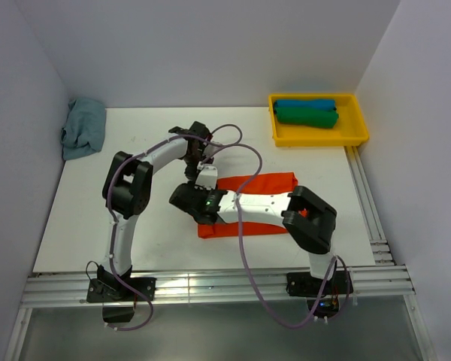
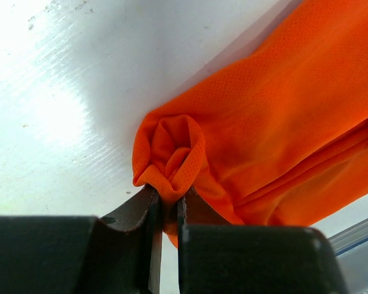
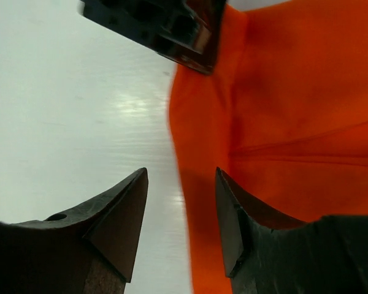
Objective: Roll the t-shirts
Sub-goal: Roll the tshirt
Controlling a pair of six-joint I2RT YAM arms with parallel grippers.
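Currently, yellow tray (image 1: 319, 141) holds blue shirt (image 1: 304, 104), green shirt (image 1: 307, 116).

The orange-red t-shirt (image 1: 267, 183) is one bright colour throughout; the left wrist view shows a fine dotted mesh pattern in its fabric. The tray (image 1: 319, 138) is solid yellow. In it lie a plain green t-shirt (image 1: 307, 117) and a plain blue t-shirt (image 1: 304, 104). A fourth t-shirt (image 1: 83, 128) is dusty grey-blue, unpatterned. The table (image 1: 83, 218) is glossy white. The left gripper (image 2: 167, 205) and right gripper (image 3: 181, 174) are black. Cables (image 1: 243, 259) are purple.
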